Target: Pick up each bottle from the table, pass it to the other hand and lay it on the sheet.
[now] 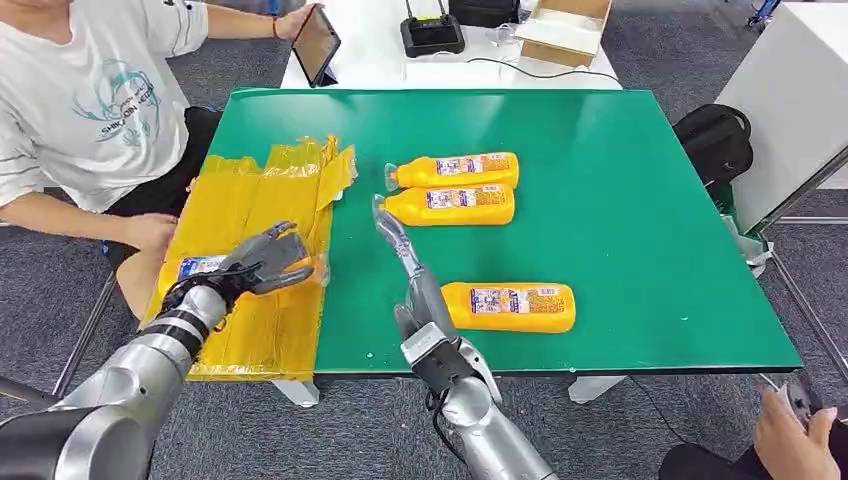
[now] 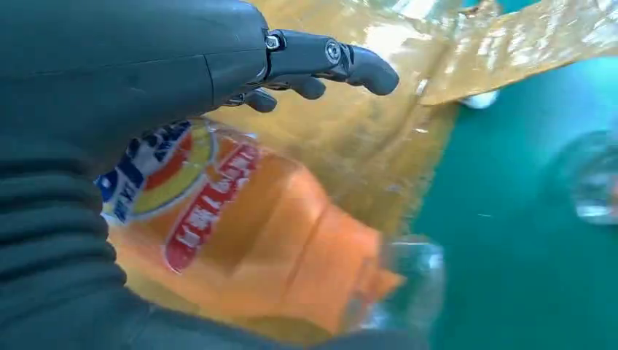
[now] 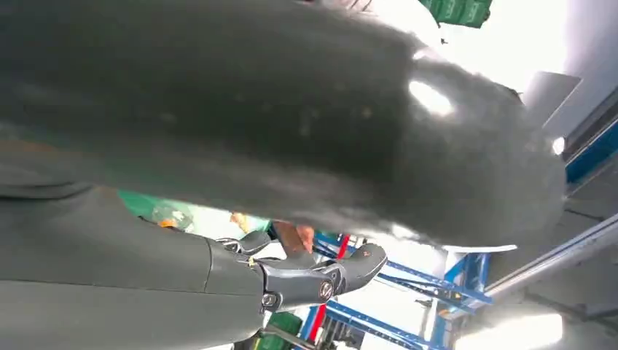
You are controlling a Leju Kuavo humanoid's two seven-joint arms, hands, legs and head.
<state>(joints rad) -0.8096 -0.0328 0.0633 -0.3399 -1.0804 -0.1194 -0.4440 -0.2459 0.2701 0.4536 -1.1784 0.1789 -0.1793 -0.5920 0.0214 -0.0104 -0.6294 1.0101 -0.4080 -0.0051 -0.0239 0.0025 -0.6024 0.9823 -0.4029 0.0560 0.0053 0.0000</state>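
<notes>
An orange bottle (image 1: 200, 266) with a blue and white label lies on the yellow sheet (image 1: 250, 200) at the table's left. My left hand (image 1: 258, 262) hovers just over it, fingers spread. In the left wrist view the bottle (image 2: 240, 233) lies under the palm, and the fingers (image 2: 328, 58) stretch out above it without wrapping it. My right hand (image 1: 418, 295) stands near the front edge with fingers straight and apart, holding nothing. It is just left of a lying bottle (image 1: 510, 306). Two more bottles (image 1: 455, 170) (image 1: 448, 205) lie side by side mid-table.
A seated person's hand (image 1: 150, 232) rests by the sheet's left edge. Behind the green table (image 1: 650, 220) a white table holds a tablet (image 1: 315, 42) and a box. A black bag (image 1: 715, 140) lies to the right. Another person's hand (image 1: 790, 435) is at bottom right.
</notes>
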